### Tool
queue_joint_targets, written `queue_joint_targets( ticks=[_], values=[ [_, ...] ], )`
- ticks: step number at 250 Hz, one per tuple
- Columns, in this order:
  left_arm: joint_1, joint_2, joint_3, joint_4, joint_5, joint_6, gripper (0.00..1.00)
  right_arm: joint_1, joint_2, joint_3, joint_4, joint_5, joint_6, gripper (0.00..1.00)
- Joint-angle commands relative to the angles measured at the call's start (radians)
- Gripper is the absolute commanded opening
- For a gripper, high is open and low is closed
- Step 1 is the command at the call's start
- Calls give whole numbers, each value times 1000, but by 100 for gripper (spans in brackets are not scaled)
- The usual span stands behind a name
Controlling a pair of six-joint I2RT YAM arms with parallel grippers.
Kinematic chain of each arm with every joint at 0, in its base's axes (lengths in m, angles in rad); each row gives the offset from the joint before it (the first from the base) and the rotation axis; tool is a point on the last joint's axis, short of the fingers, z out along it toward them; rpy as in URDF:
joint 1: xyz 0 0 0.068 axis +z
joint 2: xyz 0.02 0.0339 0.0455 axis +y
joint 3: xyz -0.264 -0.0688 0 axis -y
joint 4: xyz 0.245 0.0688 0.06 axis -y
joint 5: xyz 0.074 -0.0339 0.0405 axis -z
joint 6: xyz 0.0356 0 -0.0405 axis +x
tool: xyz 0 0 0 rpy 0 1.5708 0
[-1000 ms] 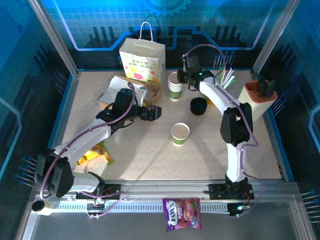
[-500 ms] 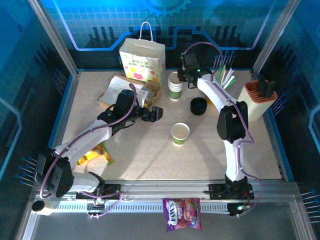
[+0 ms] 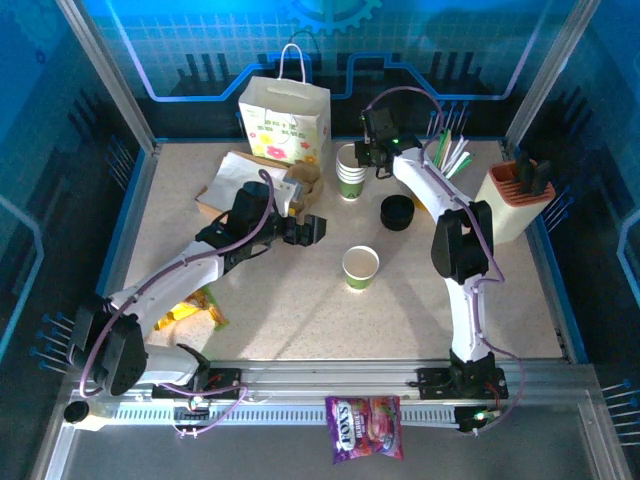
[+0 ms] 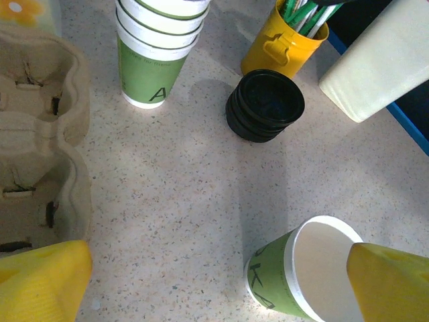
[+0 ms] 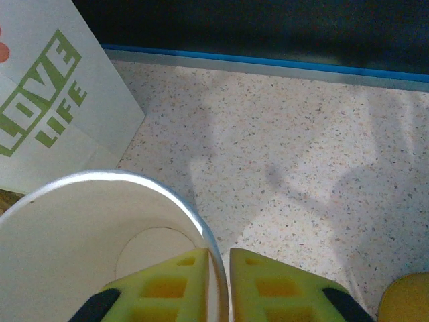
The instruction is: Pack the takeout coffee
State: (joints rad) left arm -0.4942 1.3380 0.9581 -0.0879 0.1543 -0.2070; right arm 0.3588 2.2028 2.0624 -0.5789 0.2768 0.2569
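The stack of cups (image 3: pixel 350 172) is standing just right of the paper bag (image 3: pixel 285 122). The stack of lids (image 3: pixel 397 213) is sitting right of it and nearer. The single cup (image 3: pixel 361 267) is standing nearer still on the table (image 3: pixel 300 300).

You are seeing the stacked cups (image 4: pixel 157 54) being cut off by the left wrist view's upper edge, and the cardboard carrier (image 4: pixel 33 154) running off its left side. A left finger pad (image 4: pixel 392 282) is covering part of the open cup (image 4: pixel 301 268). The right wrist view is cropping the top cup (image 5: pixel 80 241) and the right gripper (image 5: pixel 218 282) straddling its rim.
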Motion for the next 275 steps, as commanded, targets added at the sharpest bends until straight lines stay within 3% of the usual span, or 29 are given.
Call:
queue_joint_targets(
  ticks=[1,115,275],
  values=[
    [-8,-29,-20,29,5,10,98,-9,21,47,-28,-13,-5,14],
    [-11,-39,-36,43,4,7,98,-9,38,101,-73,-55,24,6],
    [-12,-58,-47,56,9,3,99,-36,-124,103,-56,-157,117,1]
  ],
)
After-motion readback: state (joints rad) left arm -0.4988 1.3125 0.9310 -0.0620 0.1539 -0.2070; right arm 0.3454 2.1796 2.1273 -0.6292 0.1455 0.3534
